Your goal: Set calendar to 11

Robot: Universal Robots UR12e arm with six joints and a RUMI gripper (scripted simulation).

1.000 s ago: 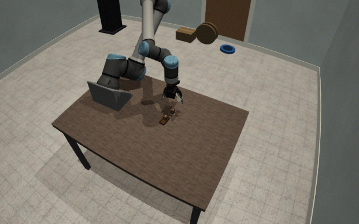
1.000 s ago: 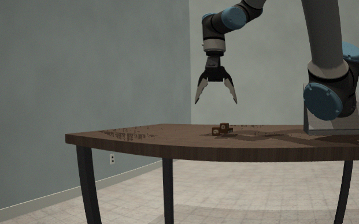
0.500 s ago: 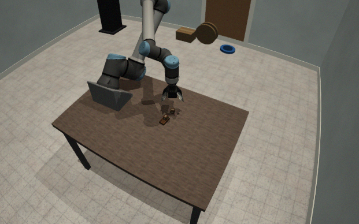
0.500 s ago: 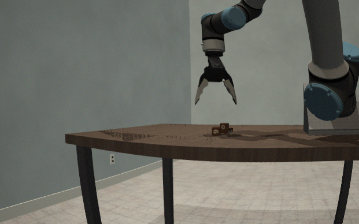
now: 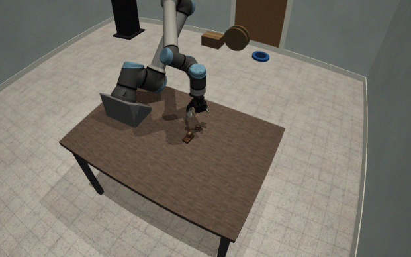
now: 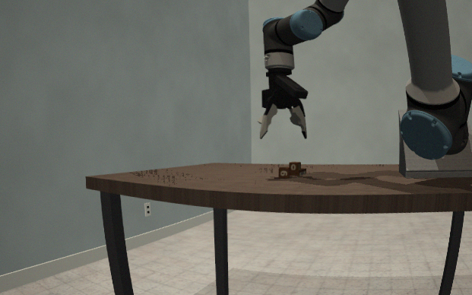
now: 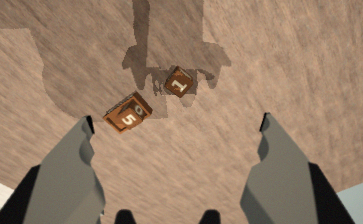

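Observation:
The tray [image 5: 186, 140] [image 7: 113, 123] lies on the table, turned at an angle in the wrist view. One brown cube [image 5: 189, 134] [image 6: 294, 166] [image 7: 129, 118] sits at the tray with a white 5 on top and a 0 on one side. The other cube [image 5: 197, 127] [image 6: 284, 173] [image 7: 178, 82] lies on the table beside the tray, apart from it, with a 1 on top and a 9 or 6 on a side. My gripper [image 5: 197, 115] [image 6: 283, 136] [image 7: 176, 115] is open and empty, well above both cubes. The month's name is not legible.
The arm's grey mount [image 5: 124, 110] [image 6: 441, 165] stands on the table [image 5: 209, 172] [image 6: 221, 188], off to one side of the tray. The arm's shadow falls around the cubes. A wooden box, a round wooden piece and a blue ring are beyond the table.

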